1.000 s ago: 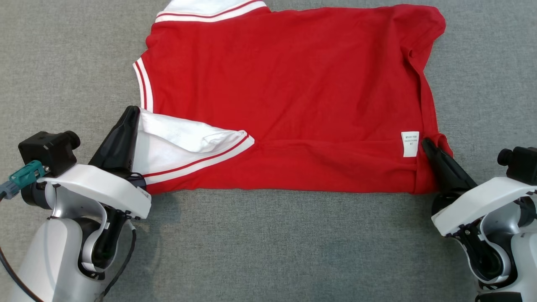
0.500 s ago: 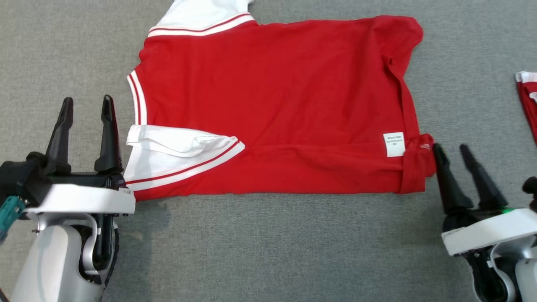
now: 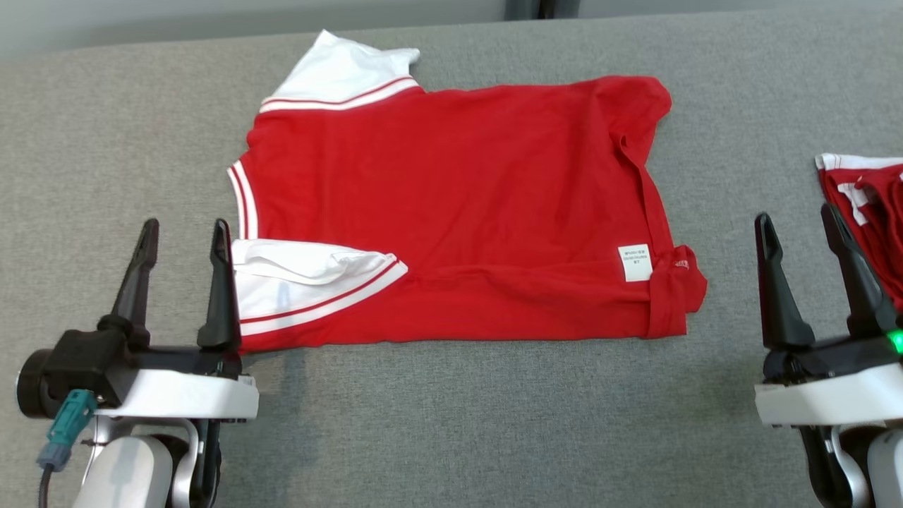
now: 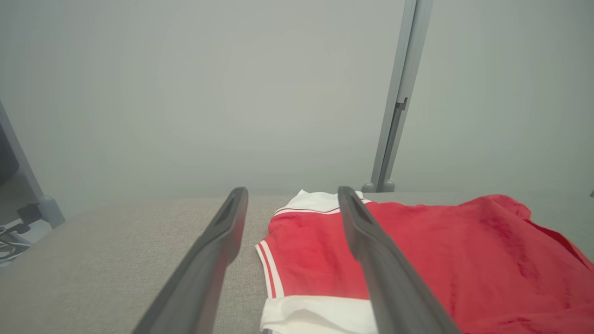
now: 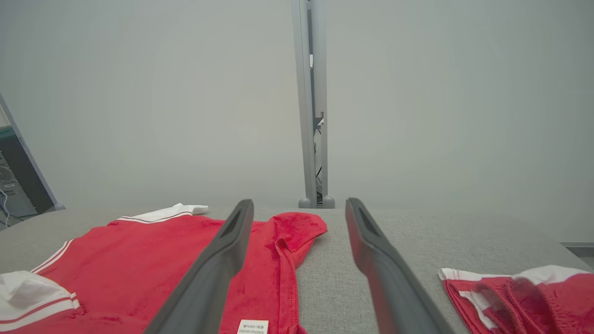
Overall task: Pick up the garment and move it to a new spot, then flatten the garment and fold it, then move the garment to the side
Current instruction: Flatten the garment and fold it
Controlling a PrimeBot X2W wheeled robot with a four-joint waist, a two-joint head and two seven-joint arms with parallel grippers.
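While the red garment (image 3: 458, 212) is laid folded on the grey desk (image 3: 458, 423), the left claw (image 3: 185, 226) and right claw (image 3: 794, 214) are held spread wide, empty, either side of it.

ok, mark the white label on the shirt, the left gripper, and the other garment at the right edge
white label (image 3: 635, 262), head view, centre of the tag.
left gripper (image 3: 185, 227), head view, midway between its fingertips.
other garment (image 3: 875, 180), head view, red cloth near its top edge.
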